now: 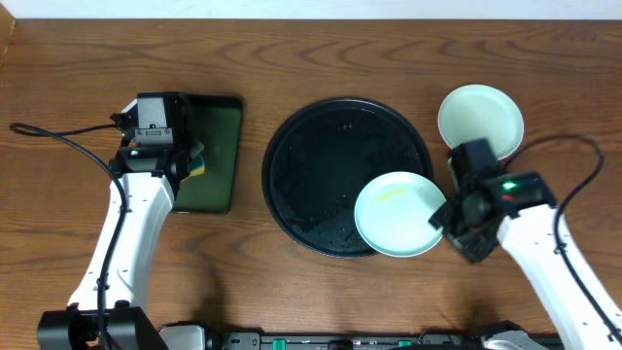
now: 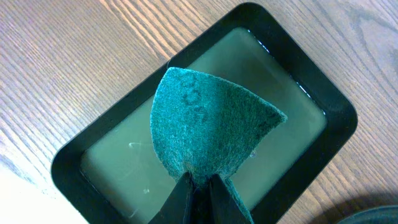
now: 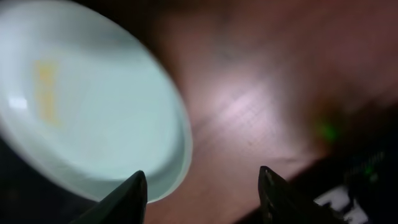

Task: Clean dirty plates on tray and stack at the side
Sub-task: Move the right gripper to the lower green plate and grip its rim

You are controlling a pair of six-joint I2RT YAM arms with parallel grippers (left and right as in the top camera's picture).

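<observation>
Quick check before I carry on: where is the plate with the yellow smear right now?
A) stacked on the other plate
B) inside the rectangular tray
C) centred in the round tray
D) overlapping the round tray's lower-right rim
D: in the overhead view the smeared plate overlaps the lower-right rim of the round tray, with part of it past the edge. The other plate sits apart, beyond the tray's upper right.

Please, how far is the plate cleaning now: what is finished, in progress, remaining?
Done, apparently: one plate sits beside the round tray, no smear visible. In progress: the left gripper pinches a green sponge above the rectangular tray; the right gripper, fingers open, is at the smeared plate lying over the round tray's rim. Remaining: wipe its yellow smear, then stack it.
</observation>
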